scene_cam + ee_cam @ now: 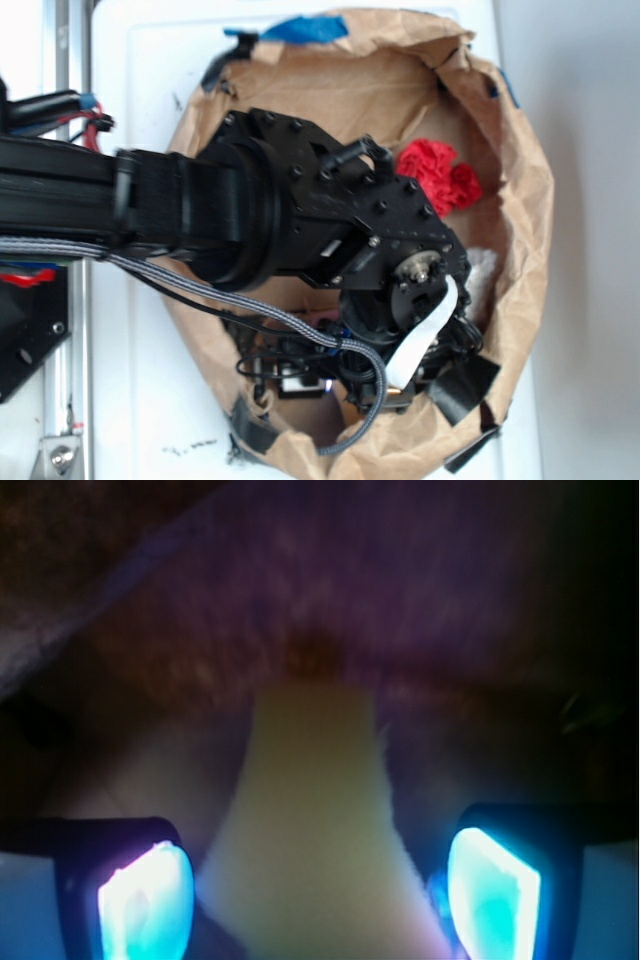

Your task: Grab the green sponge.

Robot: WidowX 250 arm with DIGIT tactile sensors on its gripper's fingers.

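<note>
In the wrist view the green sponge, a pale yellowish soft block, lies directly between the two glowing fingertips of the end effector, its long axis running away from the camera, along the line of approach and so across the closing direction; the jaws stand released, spread wide on either side with a gap showing between each pad and the foam, so nothing is gripped yet; I judge that the coming move needs only a closing squeeze, perhaps after a slight further descent, since the block is already centred. In the exterior view the sponge itself is hidden beneath the black arm, which reaches from the left into a crumpled brown paper bag opened like a basin on the white worktop; the end effector sits low near the bag's lower rim; a red paper wad lies well apart towards the upper right, and a bit of white-grey rag shows just beside the wrist; the bag's walls crowd close, leaving little room.
</note>
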